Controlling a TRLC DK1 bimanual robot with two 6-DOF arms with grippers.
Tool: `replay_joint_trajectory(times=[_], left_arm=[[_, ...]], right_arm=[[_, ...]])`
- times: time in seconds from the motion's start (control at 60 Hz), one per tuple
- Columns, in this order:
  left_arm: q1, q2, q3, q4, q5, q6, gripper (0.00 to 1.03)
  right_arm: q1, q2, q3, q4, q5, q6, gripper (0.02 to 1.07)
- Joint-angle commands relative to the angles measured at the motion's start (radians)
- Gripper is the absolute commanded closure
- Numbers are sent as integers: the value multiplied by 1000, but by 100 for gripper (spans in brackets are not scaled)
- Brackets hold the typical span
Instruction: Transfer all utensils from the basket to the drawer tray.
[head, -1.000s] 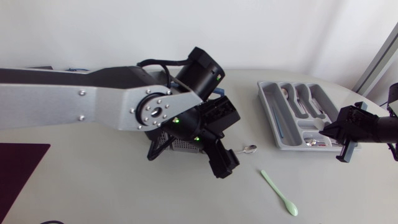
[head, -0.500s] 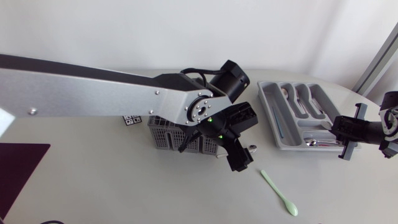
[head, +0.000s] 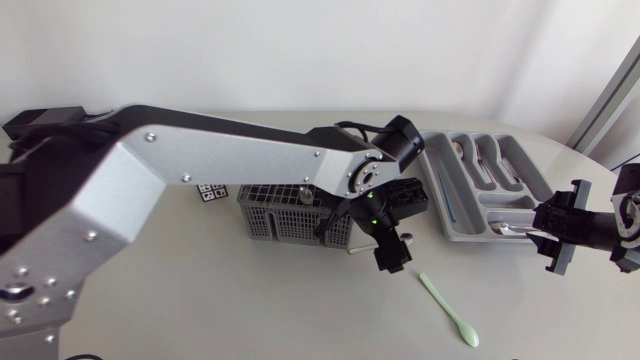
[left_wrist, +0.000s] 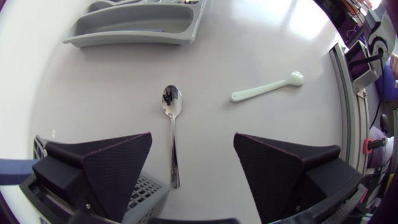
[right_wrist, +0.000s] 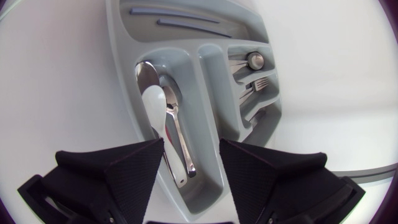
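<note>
My left gripper (left_wrist: 193, 163) hangs open just above a metal spoon (left_wrist: 172, 127) that lies on the table between its fingers, beside the grey mesh basket (head: 285, 212). In the head view the left gripper (head: 391, 250) is right of the basket and hides most of that spoon. A pale green spoon (head: 450, 310) (left_wrist: 267, 87) lies further toward the table's front. My right gripper (right_wrist: 189, 177) (head: 552, 232) is open over the near end of the grey drawer tray (head: 452, 215) (right_wrist: 121, 68). Below it a white spoon (right_wrist: 155, 106) and a metal spoon (right_wrist: 179, 146) lie in one compartment.
Other cutlery lies in the tray's neighbouring compartments (right_wrist: 255, 78). A small checkered marker (head: 210, 192) sits on the table left of the basket. The left arm's long silver link (head: 200, 160) spans the table from the left.
The left arm swung right and its gripper settled over the metal spoon beside the basket. The right gripper opened over the tray, leaving a spoon in the compartment.
</note>
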Motion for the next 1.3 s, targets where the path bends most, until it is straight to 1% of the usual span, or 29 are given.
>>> replay_joint_trajectory(times=[0.0, 0.1, 0.25, 0.283, 0.4, 0.467, 0.6, 0.767, 0.85, 1.083, 1.167, 1.217, 1.283], left_arm=[[-6, 69, 67, -50, -26, 35, 12], [-19, 104, 128, -96, -72, 50, 12], [-27, 121, 173, -141, -95, 62, 12], [-30, 135, 196, -162, -112, 70, 12], [-44, 143, 232, -239, -131, 81, 15], [-49, 121, 219, -242, -135, 79, 15], [-61, 78, 171, -216, -186, 85, 15], [-82, 75, 202, -216, -220, 113, 15], [-82, 118, 249, -225, -221, 118, 15], [-53, 236, 383, -256, -221, 119, 16], [-49, 279, 432, -281, -221, 124, 17], [-47, 308, 473, -307, -221, 125, 21], [-46, 345, 532, -353, -221, 125, 24]], right_arm=[[-8, -56, -56, -15, -12, 16, 25], [-5, -113, -76, -49, -36, 31, 24], [1, -150, -96, -69, -46, 36, 23], [3, -155, -98, -69, -47, 36, 23], [3, -173, -105, -84, -55, 39, 23], [3, -176, -107, -84, -59, 39, 23], [1, -178, -111, -87, -66, 39, 23], [3, -184, -108, -96, -67, 39, 23], [4, -202, -113, -116, -78, 45, 23], [24, -285, -156, -165, -102, 70, 23], [40, -317, -183, -168, -105, 76, 23], [49, -333, -197, -167, -105, 79, 23], [58, -343, -205, -168, -105, 84, 23]])
